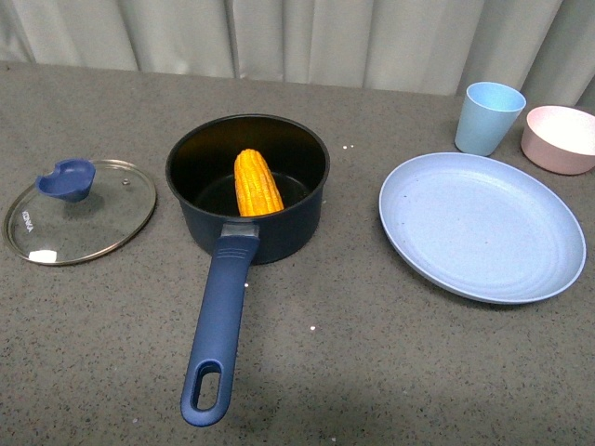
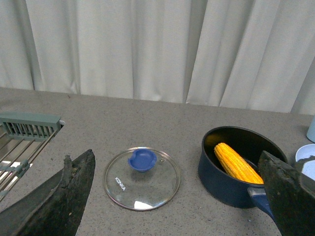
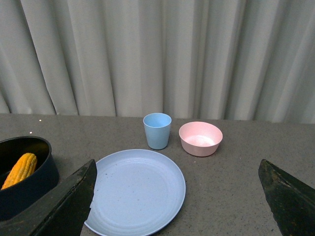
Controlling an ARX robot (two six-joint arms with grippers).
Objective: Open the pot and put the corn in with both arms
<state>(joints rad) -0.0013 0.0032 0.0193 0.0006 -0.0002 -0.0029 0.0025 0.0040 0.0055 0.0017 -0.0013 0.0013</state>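
The dark navy pot (image 1: 260, 232) stands open in the middle of the table, its long blue handle (image 1: 218, 325) pointing toward me. The yellow corn (image 1: 257, 183) lies inside it, leaning on the near wall; it also shows in the left wrist view (image 2: 237, 163) and the right wrist view (image 3: 19, 169). The glass lid (image 1: 82, 212) with a blue knob lies flat on the table left of the pot. Neither arm shows in the front view. My left gripper (image 2: 179, 196) is open and empty, above the table near the lid (image 2: 142, 178). My right gripper (image 3: 177, 196) is open and empty, above the pale blue plate (image 3: 135, 191).
A pale blue plate (image 1: 482, 226) lies right of the pot. A light blue cup (image 1: 488, 117) and a pink bowl (image 1: 561, 138) stand at the back right. A metal rack (image 2: 24, 135) sits far left in the left wrist view. Curtains hang behind the table.
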